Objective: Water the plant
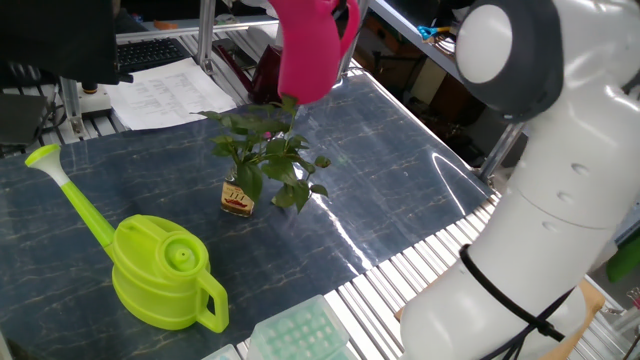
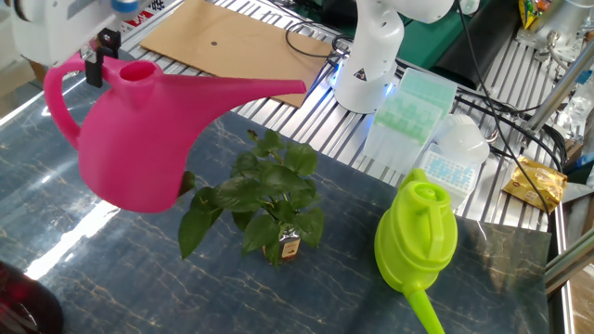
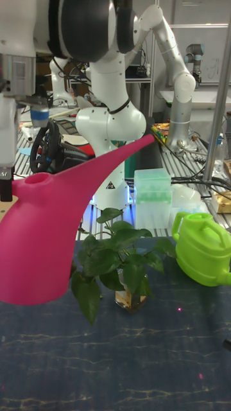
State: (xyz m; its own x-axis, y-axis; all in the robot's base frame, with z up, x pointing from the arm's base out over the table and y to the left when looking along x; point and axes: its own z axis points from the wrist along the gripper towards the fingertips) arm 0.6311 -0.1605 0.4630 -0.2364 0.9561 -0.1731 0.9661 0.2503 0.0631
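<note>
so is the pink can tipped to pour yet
No. The pink watering can is roughly level, spout tip pointing slightly up, beside the plant.

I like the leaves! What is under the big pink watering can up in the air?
Under the pink watering can are the outer leaves of the plant and the dark table. The can doesn't cover the spot straight below its base, so anything there would show.

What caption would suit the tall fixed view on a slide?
Gripper holds pink watering can in the air beside the plant, spout raised.
</note>
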